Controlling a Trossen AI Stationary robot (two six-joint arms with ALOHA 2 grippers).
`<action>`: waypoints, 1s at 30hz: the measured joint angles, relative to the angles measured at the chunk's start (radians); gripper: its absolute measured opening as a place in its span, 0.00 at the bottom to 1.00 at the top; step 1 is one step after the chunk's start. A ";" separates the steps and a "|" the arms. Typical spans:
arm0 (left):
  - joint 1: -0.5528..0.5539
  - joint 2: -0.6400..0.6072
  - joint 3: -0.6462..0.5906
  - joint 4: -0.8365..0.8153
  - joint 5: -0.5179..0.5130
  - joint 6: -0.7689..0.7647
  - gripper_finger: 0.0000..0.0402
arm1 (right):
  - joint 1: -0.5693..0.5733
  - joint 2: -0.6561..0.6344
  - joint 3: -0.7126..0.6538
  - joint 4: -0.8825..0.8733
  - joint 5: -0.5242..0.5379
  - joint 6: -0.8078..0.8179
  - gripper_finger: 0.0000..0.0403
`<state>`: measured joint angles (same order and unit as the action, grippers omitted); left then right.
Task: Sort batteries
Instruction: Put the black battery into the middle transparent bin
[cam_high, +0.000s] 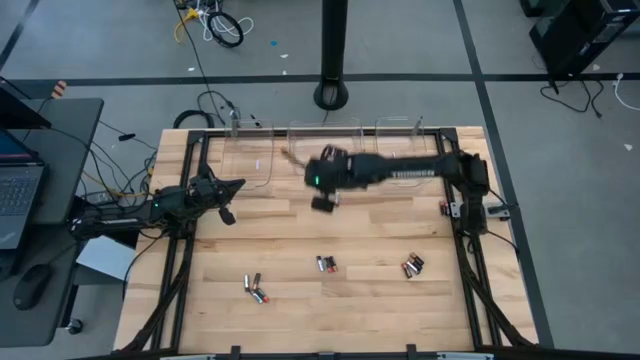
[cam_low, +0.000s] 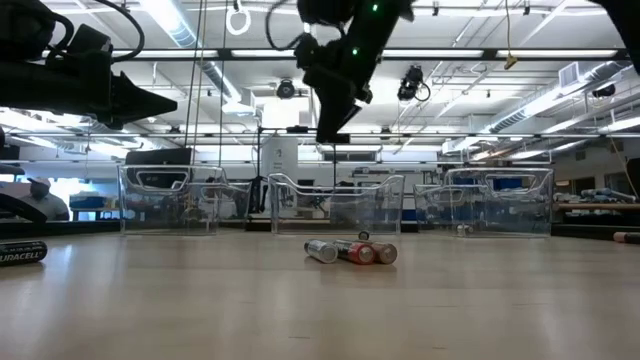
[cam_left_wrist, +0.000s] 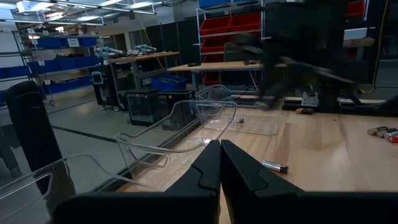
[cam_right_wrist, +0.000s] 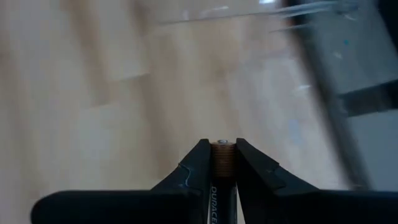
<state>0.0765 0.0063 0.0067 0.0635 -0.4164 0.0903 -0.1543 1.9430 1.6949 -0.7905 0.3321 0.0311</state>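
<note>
Right now our right gripper (cam_right_wrist: 222, 163) is clamped on a single battery (cam_right_wrist: 222, 158), copper-topped w/ black body and part of a brand name readable, pinched between both fingertips; the wood tabletop (cam_right_wrist: 93, 93) behind it is streaked w/ blur. In the high view that gripper (cam_high: 324, 203) sits a bit above frame centre, arm stretched in from the right edge, just below the row of clear bins (cam_high: 320, 135) along the table's upper edge. From the low view we see it (cam_low: 332, 130) hanging high in the upper middle of the frame, well above the table and above the middle bin (cam_low: 335, 205). Our left gripper (cam_left_wrist: 219, 163) has its fingers pressed together w/ nothing between them; in the high view it (cam_high: 228, 214) waits at left-centre of the frame over bare wood. Rest of the batteries lie loose in three small clusters across the lower half of the high view: one at lower left (cam_high: 255, 288), one at lower centre (cam_high: 326, 264), one at lower right (cam_high: 412, 265). Low view shows the centre cluster (cam_low: 350, 251) as a silver one, a red one and a third touching side by side, plus one black battery (cam_low: 22, 252) at the far left edge. Left wrist view catches one more lying alone on the wood (cam_left_wrist: 274, 167), near the bins (cam_left_wrist: 180, 124).
</note>
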 joint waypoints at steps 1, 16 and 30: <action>0.000 0.000 0.000 0.000 0.000 0.000 0.04 | -0.037 0.000 0.006 0.016 -0.015 -0.026 0.16; 0.000 0.000 0.000 -0.002 0.000 0.007 0.04 | -0.380 0.012 0.008 0.171 -0.341 -0.449 0.15; 0.001 0.005 0.000 0.006 -0.001 0.011 0.04 | -0.357 0.080 0.082 0.190 -0.381 -0.506 0.15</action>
<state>0.0776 0.0112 0.0068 0.0692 -0.4171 0.1008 -0.5110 2.0228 1.7771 -0.6002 -0.0486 -0.4747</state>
